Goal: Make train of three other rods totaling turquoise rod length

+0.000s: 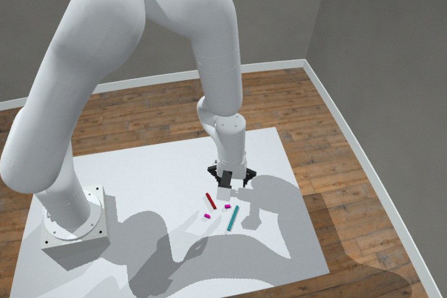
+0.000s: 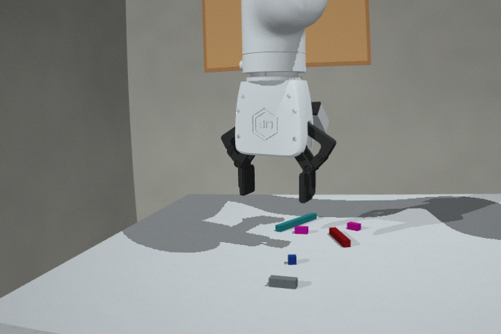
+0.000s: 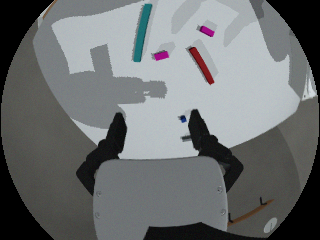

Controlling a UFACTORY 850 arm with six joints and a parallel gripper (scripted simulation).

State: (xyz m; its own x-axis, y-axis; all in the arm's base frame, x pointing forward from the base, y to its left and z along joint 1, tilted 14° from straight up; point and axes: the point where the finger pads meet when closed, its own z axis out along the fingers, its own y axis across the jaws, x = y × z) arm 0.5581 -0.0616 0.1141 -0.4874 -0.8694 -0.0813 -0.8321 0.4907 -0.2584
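My gripper (image 2: 276,193) is open and empty, and hovers above the white table. The blue rod (image 2: 292,259) and the grey rod (image 2: 283,281) lie apart at the near side in the exterior view. In the wrist view the blue rod (image 3: 183,119) lies close to my right finger, and the grey rod (image 3: 187,138) is partly hidden by it. Farther off lie the turquoise rod (image 2: 296,222), a magenta rod (image 2: 301,229) close beside it, the red rod (image 2: 339,236) and a second magenta rod (image 2: 353,225). In the top view my gripper (image 1: 231,182) hides the blue and grey rods.
The robot base (image 1: 72,217) stands at the table's left side. The arm casts wide shadows over the table. An orange board (image 2: 337,31) hangs on the wall behind. Wooden floor surrounds the table.
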